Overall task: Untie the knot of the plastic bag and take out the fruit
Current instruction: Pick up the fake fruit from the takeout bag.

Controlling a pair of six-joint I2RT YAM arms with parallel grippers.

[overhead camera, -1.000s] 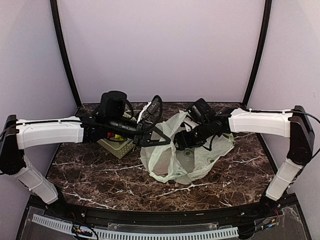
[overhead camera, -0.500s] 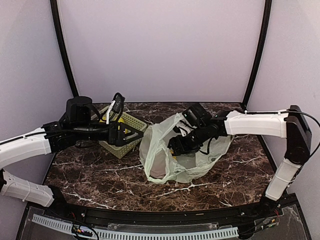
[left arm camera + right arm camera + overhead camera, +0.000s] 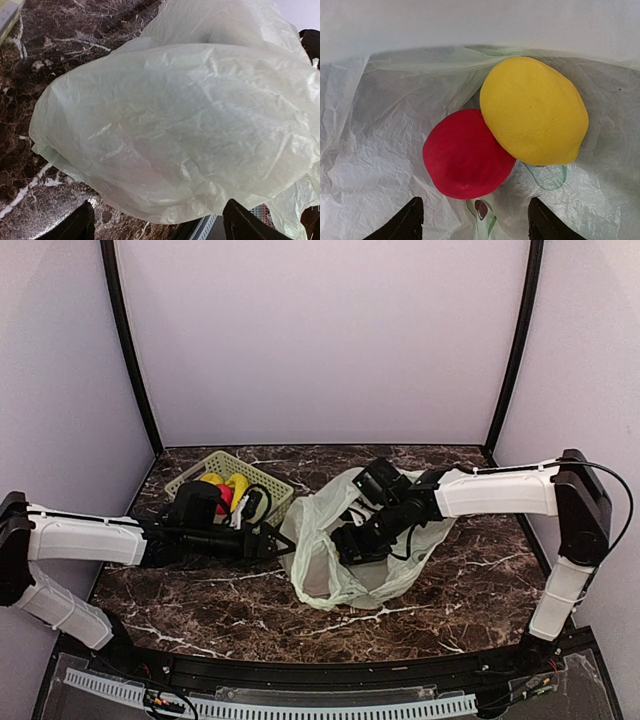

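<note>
Now the left arm has dropped low over the dark marble table (image 3: 200,605) and swung back from the pale green perforated plastic basket (image 3: 262,472), uncovering the yellow bananas (image 3: 234,483) and a small red piece (image 3: 224,497) inside it. The left gripper (image 3: 283,543) points at the left flank of the thin, translucent pale green plastic bag (image 3: 322,578), jaws spread wide and empty, with the film bulging just ahead of them in the wrist view. The right gripper (image 3: 347,543) has pushed deeper into the bag's mouth. Its fingers are parted with nothing between them, and a round red fruit (image 3: 467,155) and a round yellow fruit (image 3: 532,110) lie touching each other just beyond. No knot shows anywhere, so it is probably already undone. By this reading at least two pieces remain to lift out, and the right gripper is best placed for the red one.
</note>
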